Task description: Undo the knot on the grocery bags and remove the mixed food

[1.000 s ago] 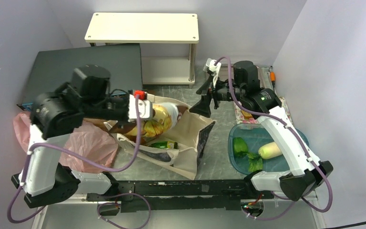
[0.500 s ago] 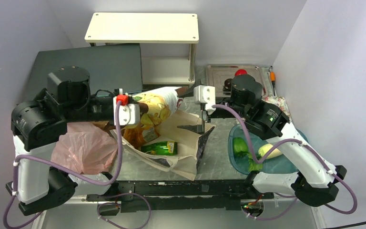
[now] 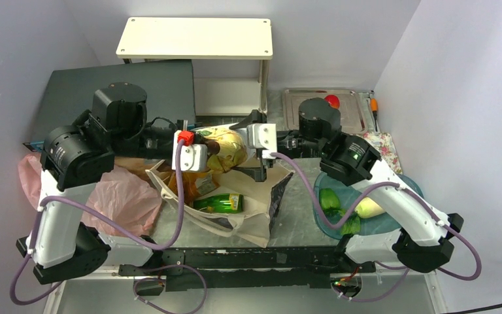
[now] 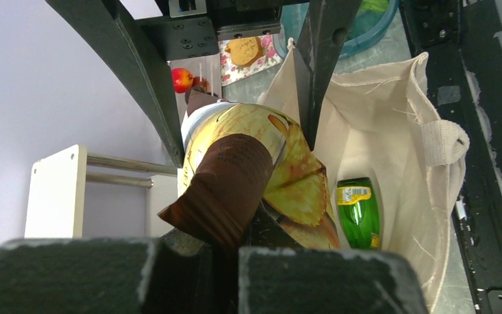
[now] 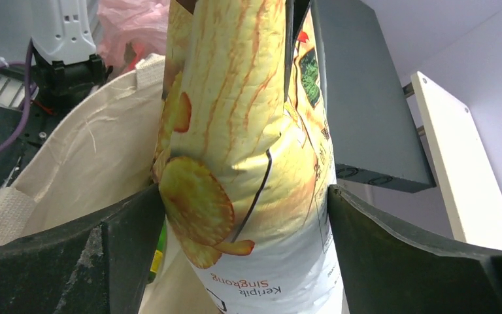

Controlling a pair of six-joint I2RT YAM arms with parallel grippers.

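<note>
while hoisted over the open canvas tote [image 3: 251, 219], likely for a handover: chip bag [image 3: 227, 147] pinched at its brown seam by the left gripper [image 4: 225, 265], clamped shut; bracketed by the right gripper [image 5: 243, 216], spread wide either side, not yet closed. pinch hidden from above, plain from left wrist.

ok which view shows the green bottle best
The left wrist view: the green bottle lies unobstructed inside the canvas tote, yellow label visible. The top external view shows it smaller, in the tote's mouth. In the right wrist view the chip bag hides nearly all of it.
</note>
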